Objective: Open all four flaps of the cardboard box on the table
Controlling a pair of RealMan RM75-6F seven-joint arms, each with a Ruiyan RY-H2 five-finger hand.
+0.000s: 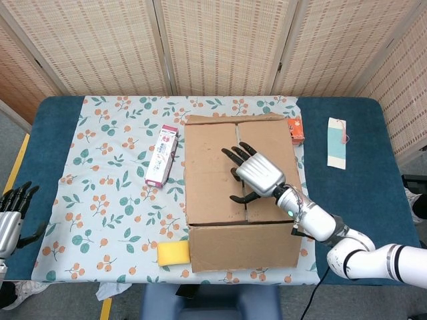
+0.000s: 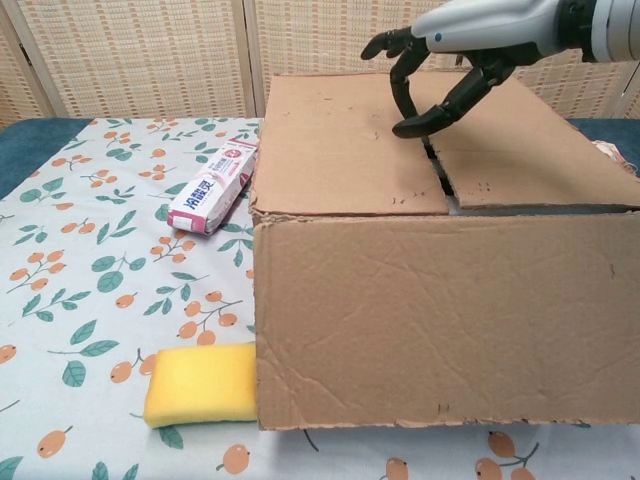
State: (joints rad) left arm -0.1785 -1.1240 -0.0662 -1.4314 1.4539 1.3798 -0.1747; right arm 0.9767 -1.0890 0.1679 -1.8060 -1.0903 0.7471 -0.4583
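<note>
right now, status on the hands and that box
Right hand open, hovering over the seam of the cardboard box. Left hand open, idle off the table edge. Top flaps shut. Nothing on the flaps.

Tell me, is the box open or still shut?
Shut. The two top flaps of the box lie flat, meeting at a narrow seam, and the right hand hovers over that seam with fingers spread.
</note>
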